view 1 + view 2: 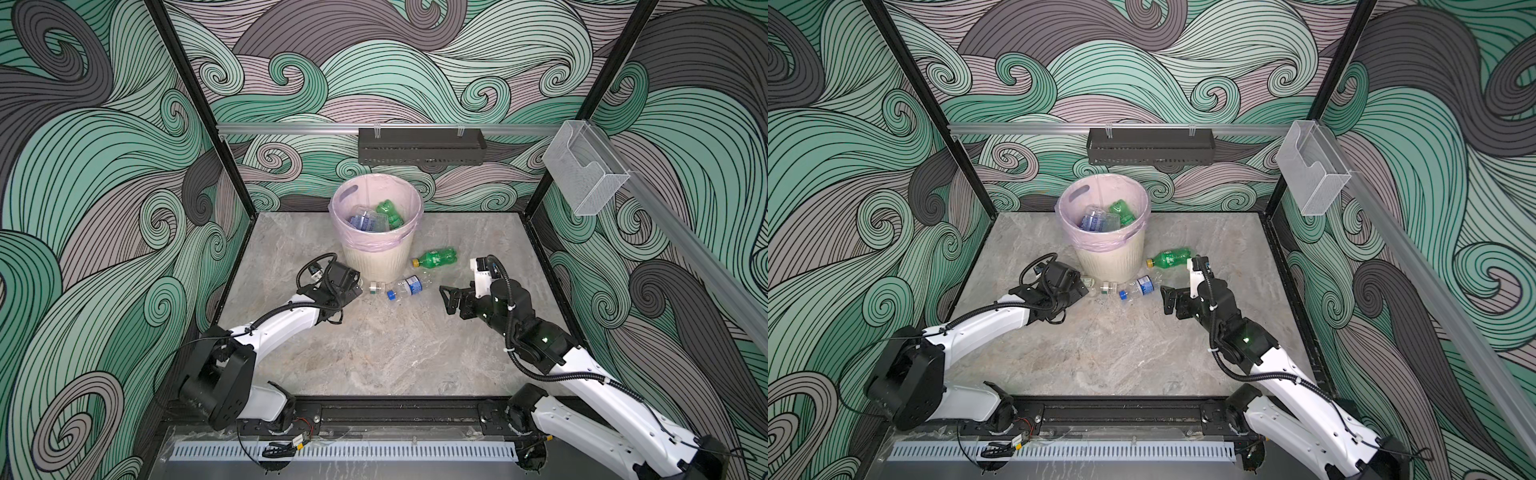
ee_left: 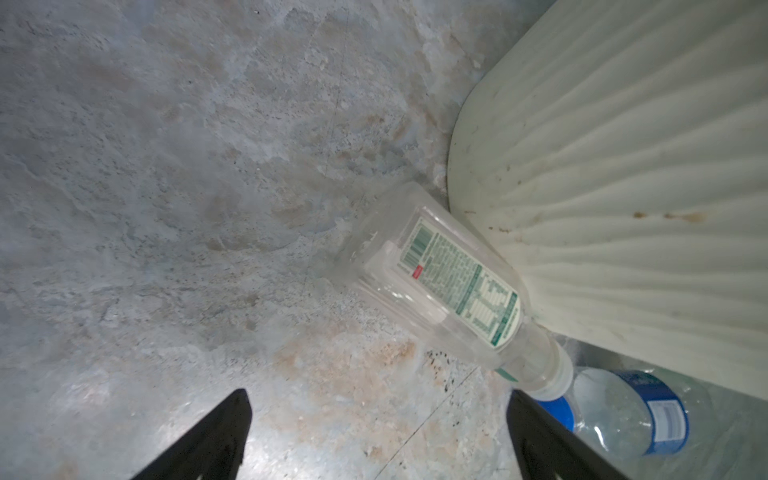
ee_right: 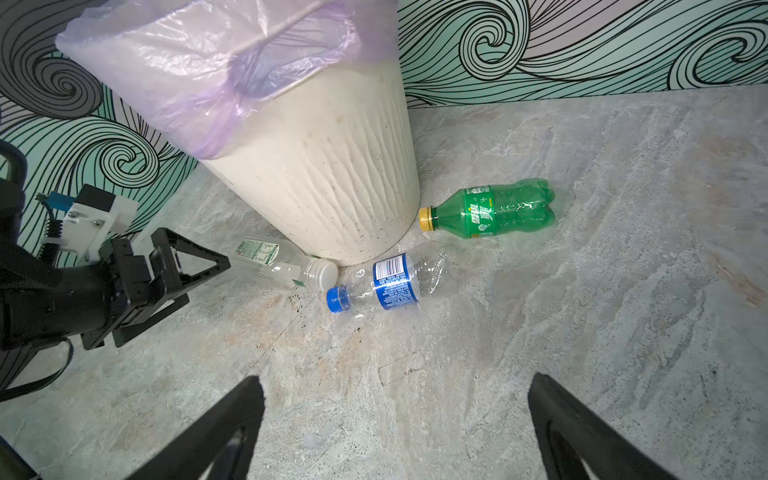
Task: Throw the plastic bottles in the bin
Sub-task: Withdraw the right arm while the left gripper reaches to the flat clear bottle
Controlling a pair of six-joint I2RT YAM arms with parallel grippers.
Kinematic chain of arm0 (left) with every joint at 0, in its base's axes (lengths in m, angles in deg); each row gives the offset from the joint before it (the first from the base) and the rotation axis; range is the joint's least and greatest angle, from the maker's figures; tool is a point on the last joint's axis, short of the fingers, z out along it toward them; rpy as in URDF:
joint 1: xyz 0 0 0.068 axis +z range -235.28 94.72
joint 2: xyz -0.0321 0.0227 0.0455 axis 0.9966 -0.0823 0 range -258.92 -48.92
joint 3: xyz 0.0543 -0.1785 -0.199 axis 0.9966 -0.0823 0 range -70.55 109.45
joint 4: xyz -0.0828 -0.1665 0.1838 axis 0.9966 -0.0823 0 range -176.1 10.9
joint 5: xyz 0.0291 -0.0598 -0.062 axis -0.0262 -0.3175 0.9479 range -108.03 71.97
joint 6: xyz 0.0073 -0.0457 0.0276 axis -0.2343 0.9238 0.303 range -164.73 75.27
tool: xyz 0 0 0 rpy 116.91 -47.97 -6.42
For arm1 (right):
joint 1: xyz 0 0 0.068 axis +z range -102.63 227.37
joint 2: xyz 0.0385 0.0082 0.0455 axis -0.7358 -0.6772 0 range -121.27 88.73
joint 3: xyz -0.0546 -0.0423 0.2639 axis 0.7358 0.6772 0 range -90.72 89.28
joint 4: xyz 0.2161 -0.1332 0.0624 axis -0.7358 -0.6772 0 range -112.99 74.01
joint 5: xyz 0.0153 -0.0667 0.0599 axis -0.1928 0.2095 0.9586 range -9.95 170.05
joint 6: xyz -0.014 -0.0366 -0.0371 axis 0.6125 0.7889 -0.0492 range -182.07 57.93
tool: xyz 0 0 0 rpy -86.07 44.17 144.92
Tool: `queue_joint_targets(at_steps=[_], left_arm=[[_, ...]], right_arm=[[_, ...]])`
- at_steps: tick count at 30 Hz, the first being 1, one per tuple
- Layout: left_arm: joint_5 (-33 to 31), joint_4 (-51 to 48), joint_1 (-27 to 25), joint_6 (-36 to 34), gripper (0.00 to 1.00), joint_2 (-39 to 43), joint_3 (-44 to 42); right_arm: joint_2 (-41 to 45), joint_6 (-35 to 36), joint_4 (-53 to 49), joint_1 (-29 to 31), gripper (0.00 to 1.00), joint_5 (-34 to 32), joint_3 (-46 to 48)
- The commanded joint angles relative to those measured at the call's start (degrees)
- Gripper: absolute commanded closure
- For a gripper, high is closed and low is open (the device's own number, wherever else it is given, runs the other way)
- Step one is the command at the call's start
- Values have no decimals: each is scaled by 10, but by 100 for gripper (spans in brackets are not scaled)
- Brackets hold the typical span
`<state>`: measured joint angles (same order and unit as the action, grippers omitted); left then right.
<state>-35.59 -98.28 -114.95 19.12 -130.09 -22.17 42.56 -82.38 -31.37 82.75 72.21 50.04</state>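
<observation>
The cream ribbed bin [image 1: 376, 259] [image 1: 1108, 259] with a pink liner holds several bottles, one of them green [image 1: 388, 212]. Three bottles lie on the floor at its base: a clear white-capped one [image 2: 449, 274] [image 3: 270, 257] against the bin wall [image 2: 623, 166], a clear blue-labelled one [image 3: 390, 278] [image 1: 409, 286], and a green yellow-capped one [image 3: 490, 210] [image 1: 438, 257]. My left gripper [image 2: 378, 395] [image 1: 353, 289] is open and empty, low beside the white-capped bottle. My right gripper [image 3: 397, 378] [image 1: 446, 297] is open and empty, a short way from the blue-labelled bottle.
A long black perforated tray [image 1: 419, 145] hangs on the back rail. A silver-grey mesh basket [image 1: 582, 170] is mounted on the right side rail. Patterned walls close in the grey stone floor [image 1: 374, 353] on three sides.
</observation>
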Motion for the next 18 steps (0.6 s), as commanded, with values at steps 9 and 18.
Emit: queue_joint_targets(at_steps=[9, 18], left_arm=[[-41, 38, 24, 151, 2, -72, 27], [-17, 56, 27, 165, 2, -125, 48]], right_arm=[[41, -34, -10, -5, 1, -22, 25], [50, -62, 15, -4, 3, -6, 52]])
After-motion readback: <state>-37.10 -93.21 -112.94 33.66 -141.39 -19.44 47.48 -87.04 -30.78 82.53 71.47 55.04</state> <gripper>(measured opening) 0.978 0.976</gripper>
